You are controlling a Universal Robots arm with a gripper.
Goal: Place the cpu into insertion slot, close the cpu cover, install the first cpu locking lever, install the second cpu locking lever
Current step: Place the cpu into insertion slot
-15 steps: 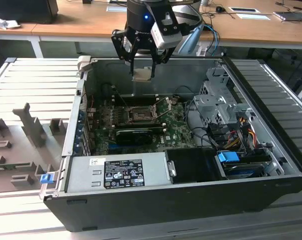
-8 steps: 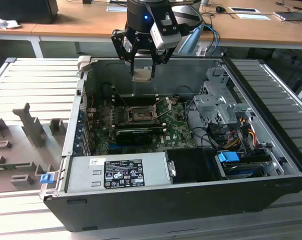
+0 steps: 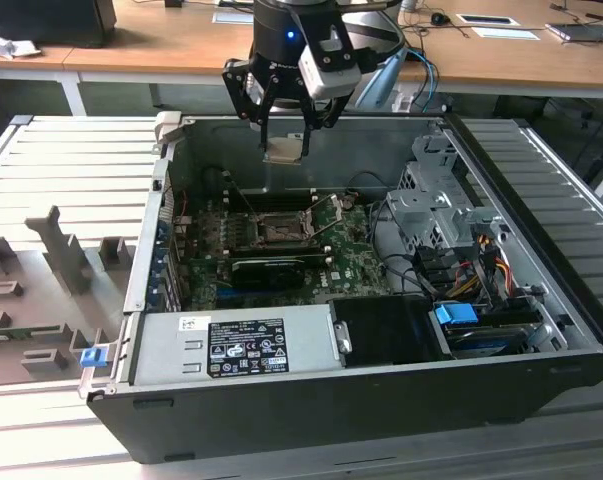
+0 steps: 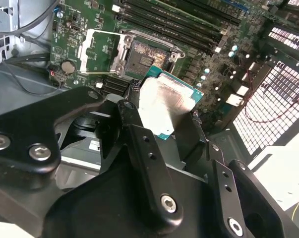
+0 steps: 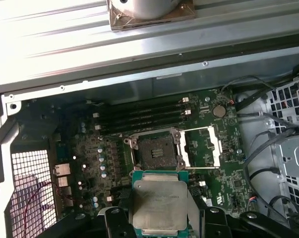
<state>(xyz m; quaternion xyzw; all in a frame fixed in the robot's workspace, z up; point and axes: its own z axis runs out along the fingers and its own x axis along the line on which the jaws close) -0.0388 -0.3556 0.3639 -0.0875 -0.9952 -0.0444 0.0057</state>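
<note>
At the exterior view's left, a grey moulded fixture (image 3: 51, 250) is seen on the ribbed metal tabletop (image 3: 81, 155); just beside it lies the opened computer case (image 3: 311, 400), with the green board (image 3: 346, 265) laid bare inside. Above the case, toward its far wall, the end effector (image 3: 285, 140) is held with its fingers pressed against the edges of the cpu (image 3: 284, 152), so that the chip is pinched flat and kept clear of the board. Below it and nearer the camera, the insertion slot (image 3: 279, 228) is seen uncovered and unfilled. Thin rods judged to be the locking levers (image 3: 327, 214) stand up from its edge. At the exterior view's right, a metal drive cage (image 3: 436, 205) and bundled cables (image 3: 481, 255) are found.

In the first wrist view, the cpu (image 5: 158, 206) is carried metal face toward the camera, short of the insertion slot (image 5: 154, 151); the cpu cover (image 5: 201, 146) is swung fully open beside the socket. The same relation is shown in the second wrist view, where the cpu (image 4: 164, 101) hangs apart from the insertion slot (image 4: 142, 59) and the cpu cover (image 4: 102, 49).

The task is judged to be in its first step: the chip is gripped but not seated; the cover is not closed; neither lever is fastened.
</note>
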